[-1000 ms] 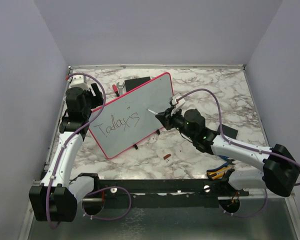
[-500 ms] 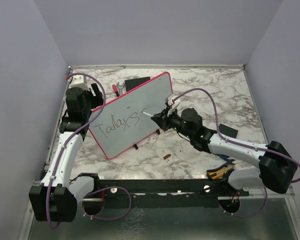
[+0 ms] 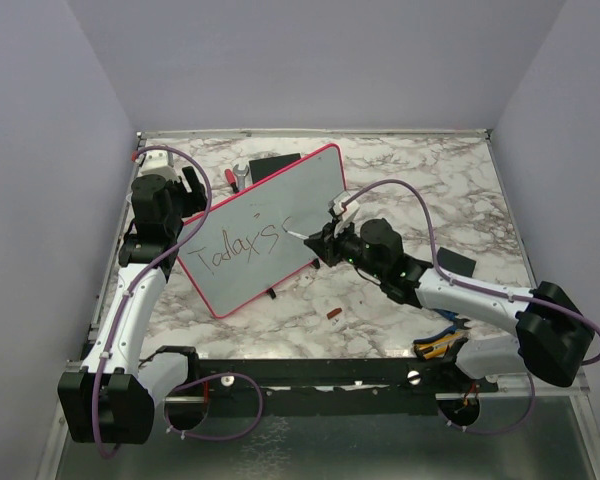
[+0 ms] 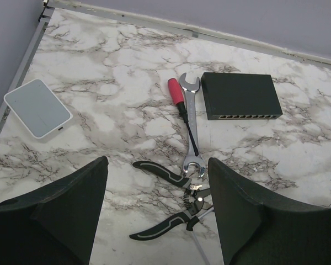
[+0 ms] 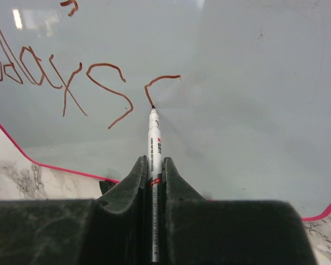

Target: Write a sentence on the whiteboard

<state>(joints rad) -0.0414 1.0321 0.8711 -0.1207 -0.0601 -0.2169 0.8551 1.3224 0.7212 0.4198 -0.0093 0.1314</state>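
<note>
The left gripper [image 3: 192,188] hovers by the far-left edge of the whiteboard [image 3: 315,185], its fingers [image 4: 71,210] spread wide with nothing between them. The whiteboard stands slanted on the table [image 3: 400,165], its long axis running from near-left to far-right. The sentence [image 5: 71,83] covers only its left part. The marker [image 5: 153,135] points straight ahead, tip on the foot of the rightmost stroke [image 5: 157,83], with bare board to its right. The right gripper [image 5: 153,168], clamped on the marker, is the arm placed to write on. No container shows.

Wrench [image 4: 191,127], pliers [image 4: 194,200] and black box [image 4: 240,95] lie behind the whiteboard [image 3: 300,190]; far-right marble [image 3: 450,190] is bare.
</note>
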